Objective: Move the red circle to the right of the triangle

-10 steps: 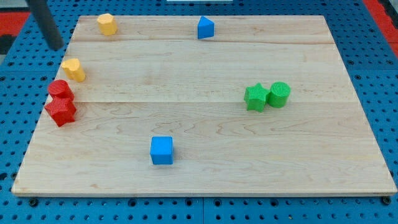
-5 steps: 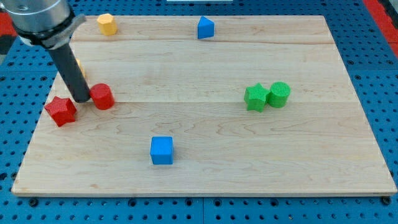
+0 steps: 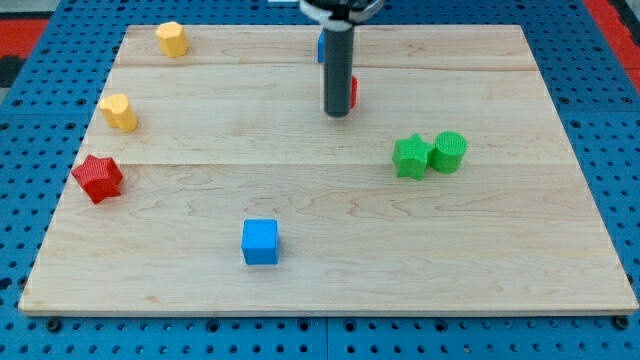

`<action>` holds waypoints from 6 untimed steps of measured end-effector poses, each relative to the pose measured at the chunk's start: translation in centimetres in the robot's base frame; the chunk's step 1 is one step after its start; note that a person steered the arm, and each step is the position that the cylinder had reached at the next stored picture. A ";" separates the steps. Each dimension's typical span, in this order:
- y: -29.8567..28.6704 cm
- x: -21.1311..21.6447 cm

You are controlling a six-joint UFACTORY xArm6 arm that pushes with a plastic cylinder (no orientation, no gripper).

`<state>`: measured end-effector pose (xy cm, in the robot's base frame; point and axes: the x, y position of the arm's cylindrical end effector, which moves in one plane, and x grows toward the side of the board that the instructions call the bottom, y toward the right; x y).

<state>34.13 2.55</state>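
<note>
The red circle [image 3: 353, 92] shows only as a sliver at the right edge of my dark rod, in the upper middle of the board. My tip [image 3: 337, 113] rests on the board just left of and touching it, as far as I can tell. The blue triangle [image 3: 320, 46] is mostly hidden behind the rod, near the view's top, just above the red circle.
A red star [image 3: 97, 178] lies at the left edge. Two yellow blocks [image 3: 119, 112] [image 3: 172, 38] sit at the upper left. A green star [image 3: 411, 156] touches a green circle [image 3: 449, 151] at the right. A blue cube [image 3: 260, 241] sits at bottom centre.
My tip has swept from the left side to the upper middle, pushing the red circle right and up, away from the red star and close below the blue triangle.
</note>
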 end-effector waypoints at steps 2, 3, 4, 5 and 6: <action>-1.6 -2.2; 1.5 -4.7; 5.6 -6.0; 4.4 -6.9; 3.5 -8.5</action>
<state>25.60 6.05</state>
